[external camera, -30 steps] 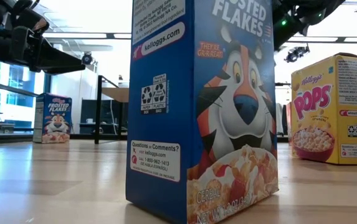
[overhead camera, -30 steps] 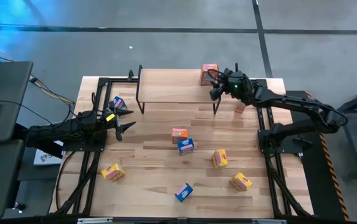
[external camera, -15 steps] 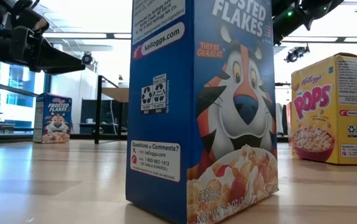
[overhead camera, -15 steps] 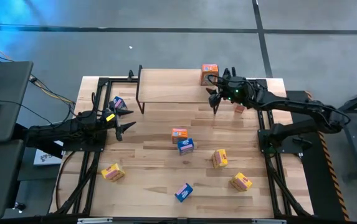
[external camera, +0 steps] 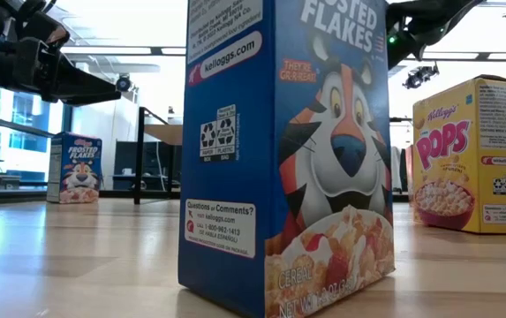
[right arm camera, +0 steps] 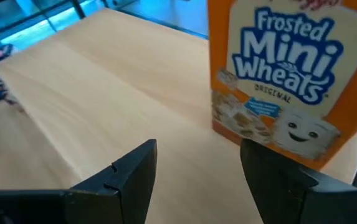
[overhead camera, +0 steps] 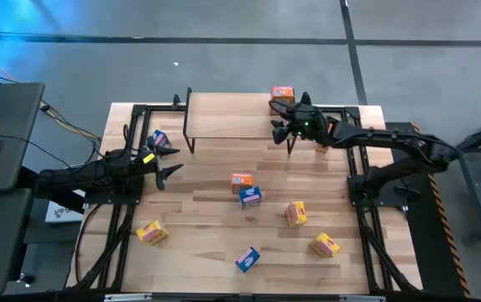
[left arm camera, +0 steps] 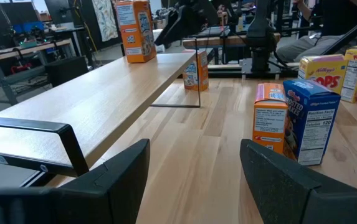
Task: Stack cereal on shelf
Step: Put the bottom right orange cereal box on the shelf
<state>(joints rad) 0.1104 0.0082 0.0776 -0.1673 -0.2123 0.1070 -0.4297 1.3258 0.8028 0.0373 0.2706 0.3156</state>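
Standing upright at shelf's right back corner: Frosted Mini-Wheats box. Right pincer just off it, fingers parted, empty (left pincer likewise, near surface's left edge).

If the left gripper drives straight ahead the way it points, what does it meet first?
Probably nothing close: the open left gripper faces bare tabletop. The shelf and the orange box flank that line; depth is uncertain.
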